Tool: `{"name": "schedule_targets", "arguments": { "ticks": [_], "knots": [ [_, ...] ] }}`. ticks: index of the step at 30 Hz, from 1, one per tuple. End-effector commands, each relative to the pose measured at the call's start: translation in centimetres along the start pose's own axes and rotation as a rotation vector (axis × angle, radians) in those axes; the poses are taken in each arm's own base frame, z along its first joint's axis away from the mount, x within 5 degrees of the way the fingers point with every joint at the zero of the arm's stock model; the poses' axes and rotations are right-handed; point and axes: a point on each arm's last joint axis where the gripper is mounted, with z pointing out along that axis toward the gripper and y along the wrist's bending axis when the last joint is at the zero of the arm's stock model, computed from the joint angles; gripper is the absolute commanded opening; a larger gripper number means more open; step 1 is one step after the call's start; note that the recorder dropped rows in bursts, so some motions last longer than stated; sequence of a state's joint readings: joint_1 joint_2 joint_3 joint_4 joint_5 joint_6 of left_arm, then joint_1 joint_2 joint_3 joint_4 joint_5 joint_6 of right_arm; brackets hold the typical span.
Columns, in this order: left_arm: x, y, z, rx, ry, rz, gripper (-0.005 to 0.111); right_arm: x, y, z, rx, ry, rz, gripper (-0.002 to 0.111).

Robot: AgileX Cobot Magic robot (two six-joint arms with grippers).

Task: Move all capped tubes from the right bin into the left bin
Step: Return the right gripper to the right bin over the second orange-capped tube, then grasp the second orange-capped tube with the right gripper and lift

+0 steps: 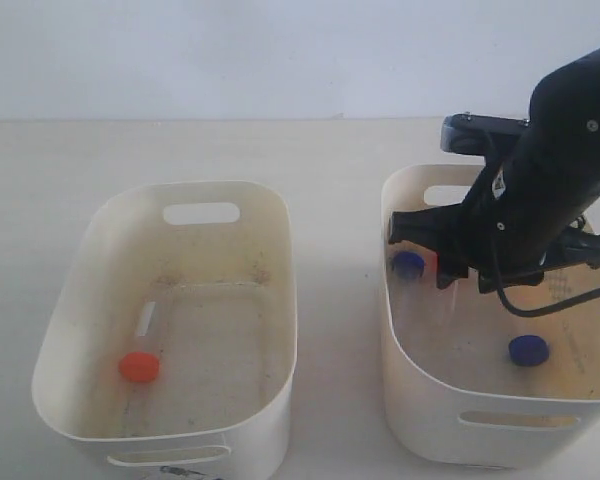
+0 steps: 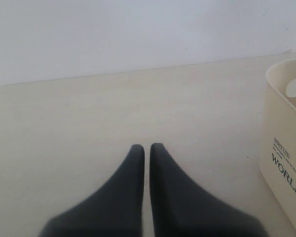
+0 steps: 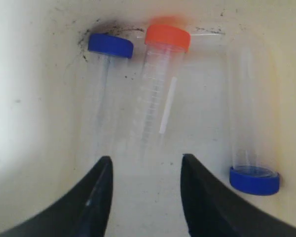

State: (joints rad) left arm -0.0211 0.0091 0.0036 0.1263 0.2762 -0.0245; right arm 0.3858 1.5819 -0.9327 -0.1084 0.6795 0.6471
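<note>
Exterior view: two cream bins stand apart on the pale worktop (image 1: 330, 180). The left bin (image 1: 280, 260) holds one orange-capped tube (image 1: 139, 366) lying on its speckled floor, cap toward the near end. The right arm (image 1: 555, 170) reaches down into the right bin (image 1: 400, 340) and hides much of its far half. Beside the arm, by the inner side wall, show a blue-capped tube (image 1: 409, 263) and a sliver of a second orange-capped tube (image 1: 430, 262). The other blue-capped tube (image 1: 528, 350) lies apart from them, nearer the front.

Left wrist view: the left gripper (image 2: 147, 147) hangs over bare worktop, its jaws together with only a thin slit between them and nothing in them. The printed cream wall (image 2: 281, 163) of a tub reading "WORLD" sits at the picture's edge; which bin it belongs to cannot be told here.

Right wrist view: the right gripper (image 3: 145, 165) is low inside the right bin, its jaws apart and empty. The second orange-capped tube (image 3: 155, 98) lies on the floor in line with the gap, cap against the wall. The blue-capped tube (image 3: 110, 45) lies just beside it, pointing the same way. The other blue-capped tube (image 3: 254, 178) lies on the far side, turned the opposite way.
</note>
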Motion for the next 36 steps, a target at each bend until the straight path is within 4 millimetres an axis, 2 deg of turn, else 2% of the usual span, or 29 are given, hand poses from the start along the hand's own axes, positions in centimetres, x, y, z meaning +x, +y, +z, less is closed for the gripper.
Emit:
{"name": "schedule_targets", "arguments": {
  "ticks": [1, 10, 22, 27, 36],
  "knots": [
    [-0.3, 0.0, 0.0, 0.001, -0.020, -0.018, 0.004, -0.1, 0.0, 1.2, 0.004, 0.009, 0.009, 0.047],
    [-0.3, 0.0, 0.0, 0.001, -0.020, -0.018, 0.004, 0.3, -0.1, 3.5, 0.047, 0.077, 0.004, 0.047],
    [-0.3, 0.0, 0.0, 0.001, -0.020, -0.018, 0.004, 0.1, 0.0, 4.0, 0.039, 0.057, 0.023, 0.048],
    [-0.3, 0.0, 0.0, 0.001, -0.020, -0.018, 0.004, 0.2, 0.0, 4.8, 0.051, 0.076, 0.042, 0.070],
    [-0.3, 0.0, 0.0, 0.001, -0.020, -0.018, 0.004, 0.5, 0.0, 6.5, 0.069, 0.105, 0.036, 0.070]
  ]
}}
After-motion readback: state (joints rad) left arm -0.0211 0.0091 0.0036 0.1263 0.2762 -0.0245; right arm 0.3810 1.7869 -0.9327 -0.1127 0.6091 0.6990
